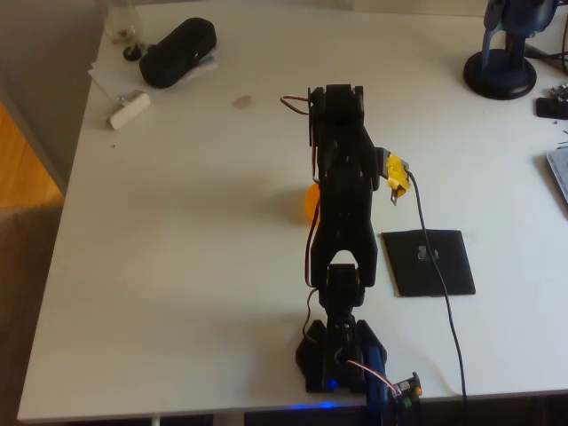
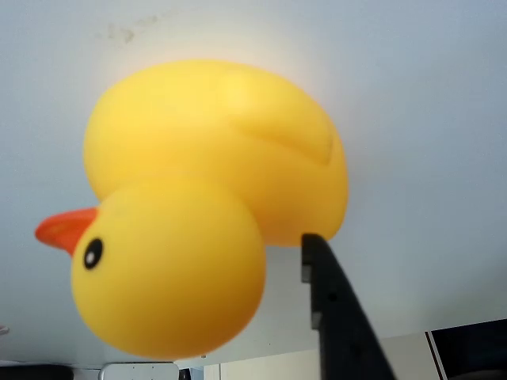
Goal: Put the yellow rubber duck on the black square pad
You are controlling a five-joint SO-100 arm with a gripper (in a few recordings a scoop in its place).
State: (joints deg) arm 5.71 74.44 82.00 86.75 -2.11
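Overhead first: we see our black arm [image 1: 342, 231] stretched up the middle of the white table [image 1: 195, 266], and a sliver of the yellow rubber duck [image 1: 311, 202] peeks out at the arm's left side, most of it hidden underneath. The black square pad [image 1: 428, 263] lies flat to the right of the arm, near it but apart from the duck, with a pale mark on its surface and a cable [image 1: 435, 266] crossing it. Nothing rests on the pad apart from that cable, so we judge the placing not yet done — the duck must be carried across to the right and set down.

As for containers, a black oblong pouch [image 1: 177, 51] sits at the far left corner of the table; whether anything is in it we cannot tell.

Now the wrist view: the duck [image 2: 214, 198] looms close, head and orange beak toward the left, body behind, against the pale table. One dark finger [image 2: 337, 317] reaches up from the bottom edge to the duck's lower right side, seemingly touching it — the other finger is out of sight, so we cannot tell whether the gripper is clamped on the duck or merely around it. Likewise we cannot say whether the duck is lifted or on the table.
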